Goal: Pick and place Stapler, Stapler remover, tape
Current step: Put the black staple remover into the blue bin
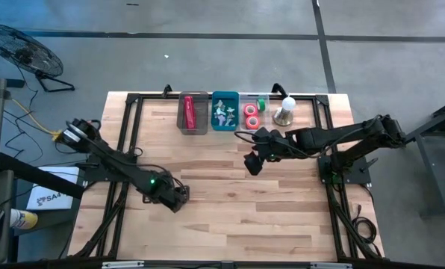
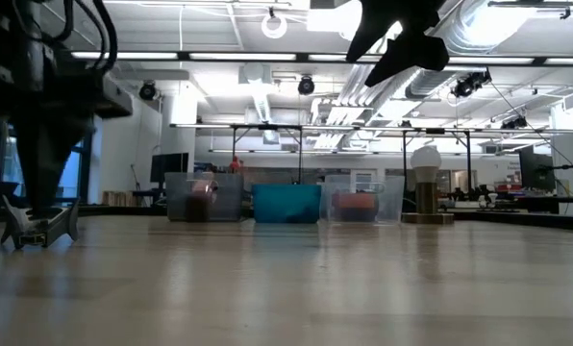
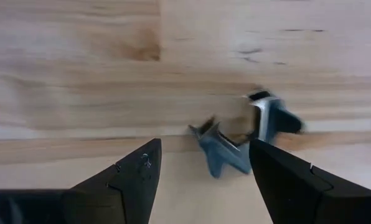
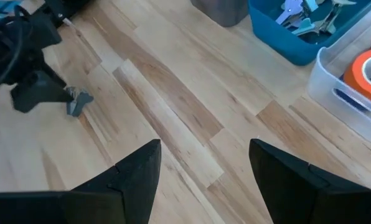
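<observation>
A grey concrete floor [image 1: 207, 19], crossed by dark seam lines, is seen around the pale wooden table [image 1: 230, 217]. A black floor fan [image 1: 21, 51] is placed off one far corner. In the low view, an open hall is shown behind, lit by strip lights [image 2: 219, 56] among white ceiling ducts [image 2: 479, 24].

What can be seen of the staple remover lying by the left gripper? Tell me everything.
The staple remover is a small claw-shaped piece, silvery grey metal with a darker end. It lies on the bare wooden table, just ahead of the left gripper, whose open fingers flank it. Whether they touch it is unclear. The right wrist view shows it at that gripper's tip, well apart from the bins.
</observation>
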